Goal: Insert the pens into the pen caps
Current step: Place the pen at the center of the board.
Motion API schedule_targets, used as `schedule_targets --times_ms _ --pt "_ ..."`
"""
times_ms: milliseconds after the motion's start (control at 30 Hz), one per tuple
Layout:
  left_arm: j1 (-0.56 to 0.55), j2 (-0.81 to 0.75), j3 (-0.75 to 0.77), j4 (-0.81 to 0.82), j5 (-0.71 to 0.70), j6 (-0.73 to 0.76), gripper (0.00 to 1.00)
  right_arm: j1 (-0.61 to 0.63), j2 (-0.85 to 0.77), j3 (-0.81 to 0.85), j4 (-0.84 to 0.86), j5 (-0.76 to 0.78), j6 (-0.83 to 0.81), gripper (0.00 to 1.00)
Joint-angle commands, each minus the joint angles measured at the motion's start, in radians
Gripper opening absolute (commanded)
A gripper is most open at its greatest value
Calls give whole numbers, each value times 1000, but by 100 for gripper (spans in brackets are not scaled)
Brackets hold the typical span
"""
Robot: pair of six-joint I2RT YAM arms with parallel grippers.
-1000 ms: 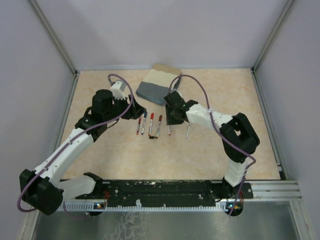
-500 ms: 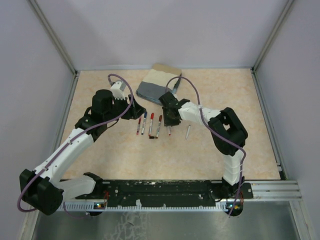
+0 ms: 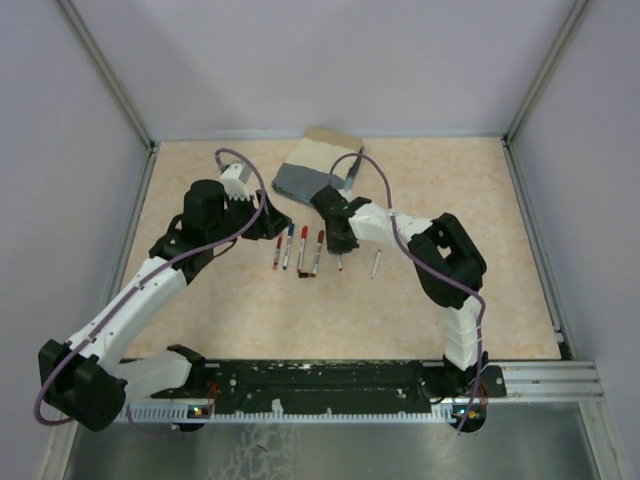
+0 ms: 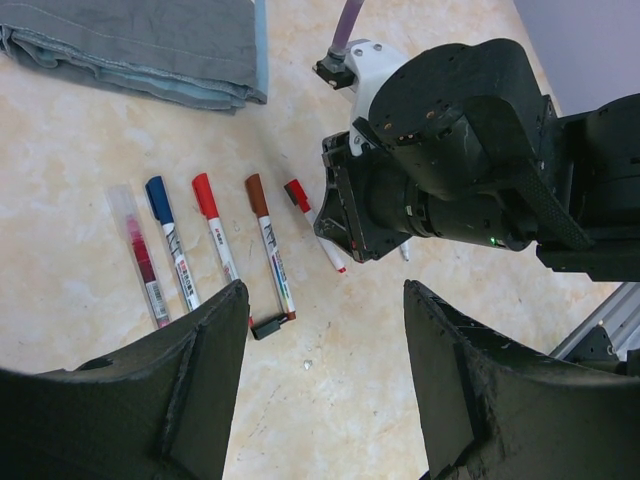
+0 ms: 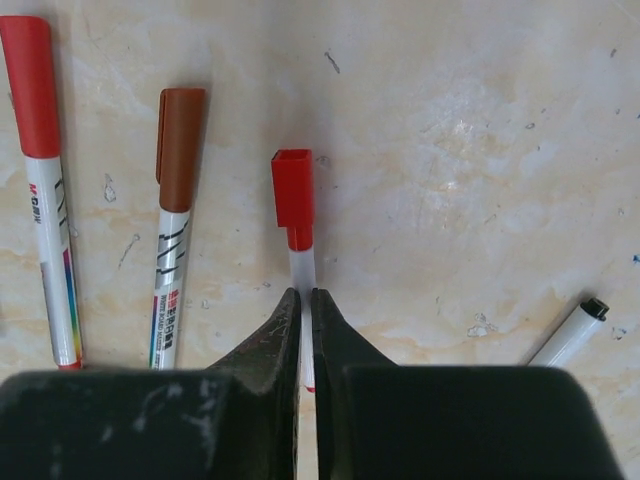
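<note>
- The right gripper [image 5: 301, 300] is closed to a narrow slit on the white barrel of the red-capped pen [image 5: 294, 200], which lies flat on the table [image 5: 480, 150].
- An uncapped pen [image 5: 572, 333] lies loose to its right, well apart.
- The left gripper [image 4: 325, 295] hovers with fingers wide and holds nothing. Below it lie four capped pens [image 4: 215, 235] in a row, with a black cap [image 4: 264, 326] at their near ends.
- Handling, as judged: the pens are light, stiff, smooth and round. They are likely to roll and to swivel in a thin pinch. Grip mid-barrel, square to the axis, with the tip end clear.
- A folded cloth [image 4: 150, 45] lies farthest.
</note>
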Motion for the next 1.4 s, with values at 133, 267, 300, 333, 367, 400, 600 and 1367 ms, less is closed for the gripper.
schedule_targets --times_ms 133,267,300,333,367,400,600,1367 --pt "6 -20 -14 8 15 -13 68 20 -47 -60 16 -6 201 0" --pt "6 -15 -14 14 27 -18 68 21 -72 -95 54 -24 268 2" --pt "6 -13 -14 14 29 -18 68 22 -70 -96 59 -30 276 3" --pt "6 -13 -14 14 30 -18 68 21 -69 -96 62 -36 282 4" --pt "6 -12 -14 13 31 -18 68 21 -69 -93 63 -39 284 5" --pt "7 -11 -14 11 30 -18 68 21 -66 -91 64 -38 285 6" --pt "7 -12 -16 12 30 -19 68 21 -43 -64 27 -6 259 14" --pt "8 8 -12 12 53 -21 68 21 -12 -84 27 27 276 21"
